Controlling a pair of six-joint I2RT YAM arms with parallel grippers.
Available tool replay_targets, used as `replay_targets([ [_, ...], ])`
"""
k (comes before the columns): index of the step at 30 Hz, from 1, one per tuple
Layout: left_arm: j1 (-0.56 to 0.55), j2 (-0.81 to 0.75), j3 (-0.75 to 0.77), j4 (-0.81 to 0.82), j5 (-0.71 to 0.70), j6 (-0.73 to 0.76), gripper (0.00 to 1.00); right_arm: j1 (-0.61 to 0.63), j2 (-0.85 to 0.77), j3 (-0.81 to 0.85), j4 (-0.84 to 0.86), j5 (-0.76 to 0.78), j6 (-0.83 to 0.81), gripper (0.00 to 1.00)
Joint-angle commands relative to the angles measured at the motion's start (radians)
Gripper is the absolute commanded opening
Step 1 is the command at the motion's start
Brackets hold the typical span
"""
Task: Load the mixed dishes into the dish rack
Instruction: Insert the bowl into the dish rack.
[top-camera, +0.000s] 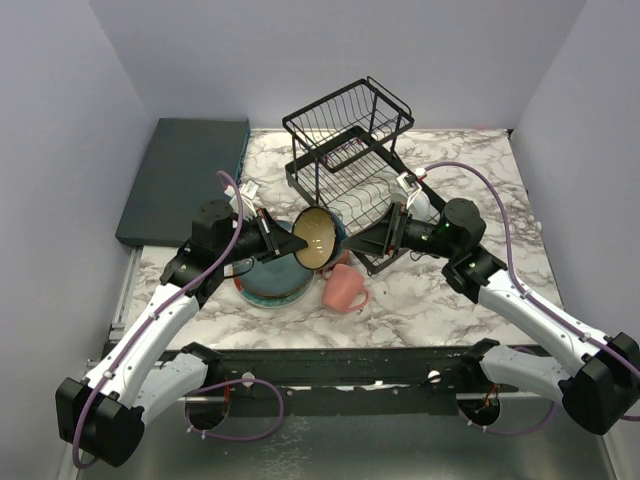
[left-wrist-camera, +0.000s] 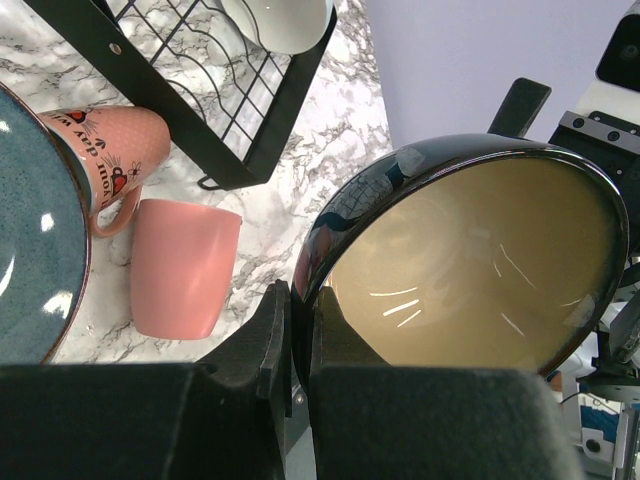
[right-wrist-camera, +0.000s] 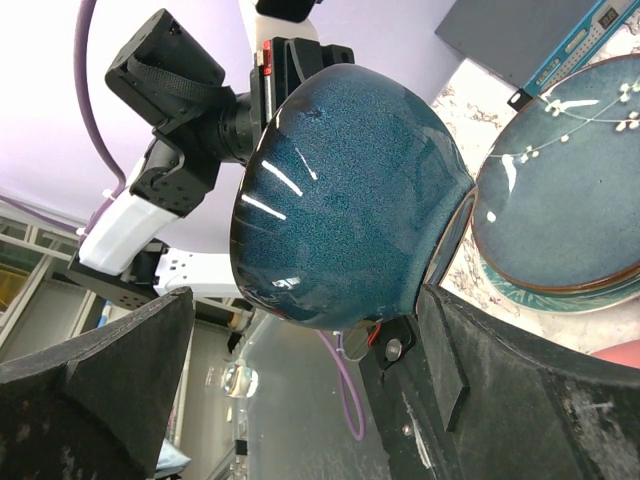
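Currently | left end effector (left-wrist-camera: 302, 330) is clamping rim of dark cream-lined bowl (top-camera: 316, 238), holding it tilted in air beside dish rack (top-camera: 345, 150) | right end effector (top-camera: 362, 244) is gaping wide, facing bowl's outer wall | glazed, stiff, slippery, likely heavy, breakable; taking rim squarely looks safest

Only one print can be read, in left wrist view.
- Pink mug (left-wrist-camera: 100, 150) on marble table (left-wrist-camera: 300, 190), toward near edge, about midway between left and right edges: dark hand-style lettering on its side.
- Lettering is turned sideways in this view. Words "your" and "day" can be made out; next word begins with "w", rest hidden by curve of mug.
- Small red hearts printed beside words.
- Right wrist view: tiny marks on pale blue strip (right-wrist-camera: 585, 42) along slab edge, too small to read.
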Motion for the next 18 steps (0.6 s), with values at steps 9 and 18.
replay_targets([
  [9, 0.003, -0.038, -0.007, 0.127, 0.059, -0.035, 0.0, 0.014, 0.021, -0.019, 0.062, 0.003, 0.019, 1.0],
  [18, 0.003, -0.051, -0.012, 0.135, 0.056, -0.04, 0.0, 0.015, 0.028, -0.037, 0.078, 0.012, 0.033, 1.0],
])
